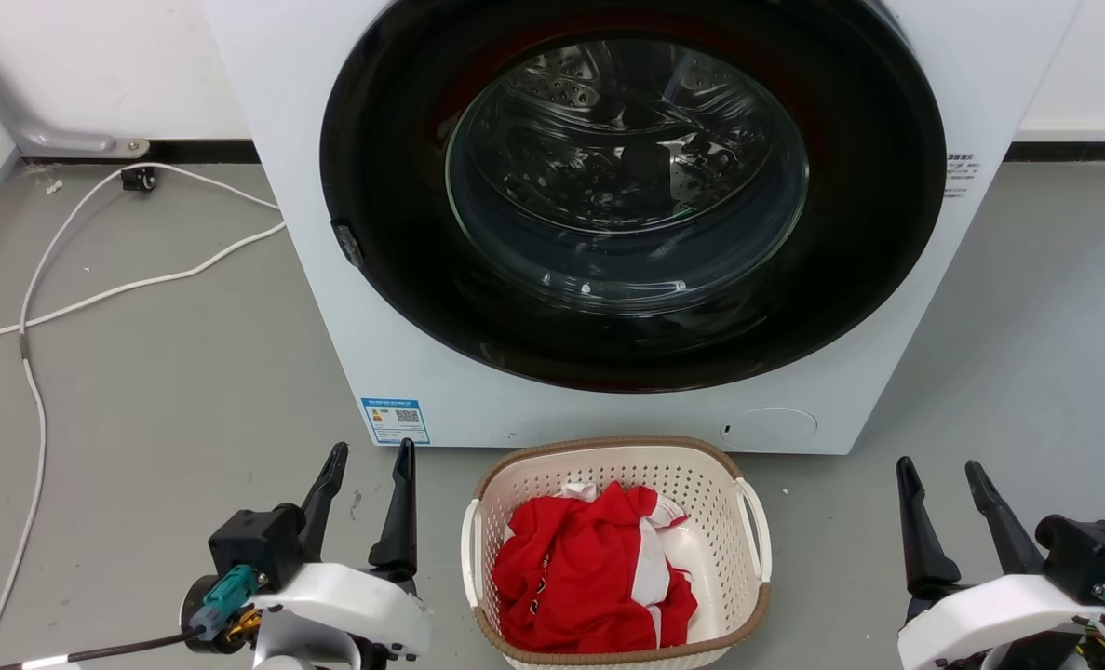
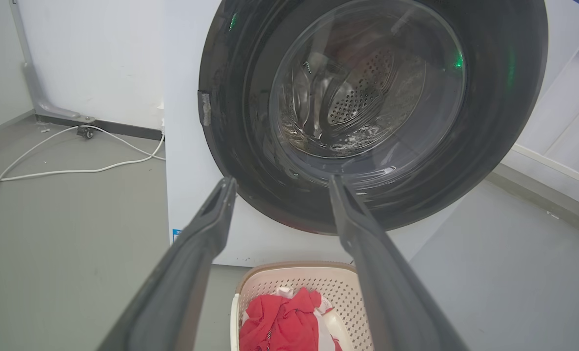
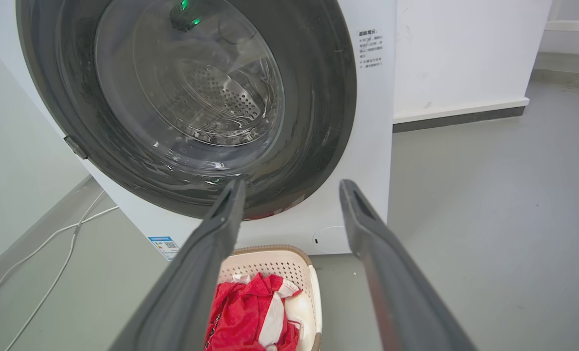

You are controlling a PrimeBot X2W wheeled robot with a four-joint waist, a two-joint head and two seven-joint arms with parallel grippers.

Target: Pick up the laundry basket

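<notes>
- Head view: smooth grey floor below a plain white wall, thin white cables trailing across the floor at left.
- On that floor, a large white front-loading washing machine; round black glass-windowed door shut, perforated steel drum visible through the glass.
- Just in front of the washing machine, low centre: cream-white perforated plastic laundry basket with brown woven-look rim and two white side handles, upright on the floor.
- Inside the laundry basket: a crumpled red and white garment, heaped toward the left and near side.
- Left gripper at lower left, long dark fingers spread, holding nothing, apart from the laundry basket.
- Right gripper at lower right, likewise spread and empty, well clear of the right handle.
- Left wrist view: fingers wide apart with nothing between; behind them the black door, below them the far end of the laundry basket with the garment inside.
- Right wrist view: fingers parted and empty; laundry basket low between them, partly hidden behind the left finger, garment inside.
</notes>
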